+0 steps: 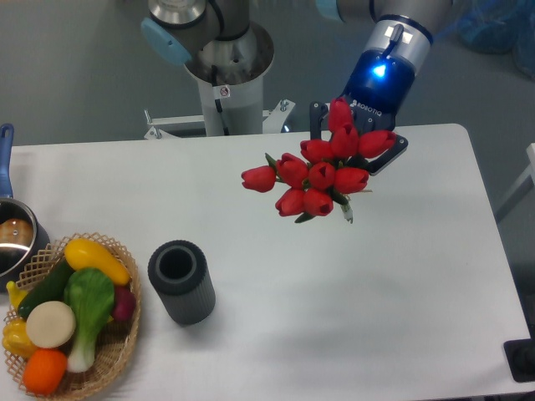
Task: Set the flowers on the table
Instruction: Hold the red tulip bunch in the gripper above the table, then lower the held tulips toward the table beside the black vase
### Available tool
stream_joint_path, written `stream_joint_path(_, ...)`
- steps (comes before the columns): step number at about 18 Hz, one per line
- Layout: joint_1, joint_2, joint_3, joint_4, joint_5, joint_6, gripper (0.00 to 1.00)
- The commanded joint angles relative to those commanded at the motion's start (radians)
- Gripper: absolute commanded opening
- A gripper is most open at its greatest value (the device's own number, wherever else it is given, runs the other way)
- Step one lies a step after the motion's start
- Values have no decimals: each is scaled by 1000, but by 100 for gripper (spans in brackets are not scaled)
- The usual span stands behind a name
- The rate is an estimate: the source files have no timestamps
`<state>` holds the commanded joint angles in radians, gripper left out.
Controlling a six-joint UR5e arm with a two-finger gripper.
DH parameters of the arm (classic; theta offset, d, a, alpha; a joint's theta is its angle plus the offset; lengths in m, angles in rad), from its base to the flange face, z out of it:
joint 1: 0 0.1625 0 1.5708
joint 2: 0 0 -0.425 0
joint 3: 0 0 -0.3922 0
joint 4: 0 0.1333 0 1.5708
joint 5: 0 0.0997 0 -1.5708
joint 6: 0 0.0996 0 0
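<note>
The flowers, a bunch of red tulip buds with a few green leaves, hang in the air over the back right part of the white table, buds turned toward the camera. My gripper is behind the bunch and shut on it. One dark finger shows to the left of the buds and one to the right. The stems are almost wholly hidden behind the buds.
A dark grey ribbed cylindrical vase stands open-topped at the front left. A wicker basket of vegetables sits at the front left corner. A metal pot with a blue handle is at the left edge. The arm's base stands behind the table.
</note>
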<state>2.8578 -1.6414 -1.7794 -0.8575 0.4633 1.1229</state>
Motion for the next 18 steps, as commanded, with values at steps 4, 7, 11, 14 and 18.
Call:
stream_joint_path(4, -2, 6, -3, -2, 8, 0, 35)
stream_joint_path(7, 0, 24, -6, -5, 57, 0, 35)
stream_joint_path(11, -6, 60, -9, -9, 169, -5, 35)
stream_joint_path(14, -14, 74, -25, -9, 248, -2, 35)
stream_joint_path(18, -40, 77, -41, -11, 336, 5, 35)
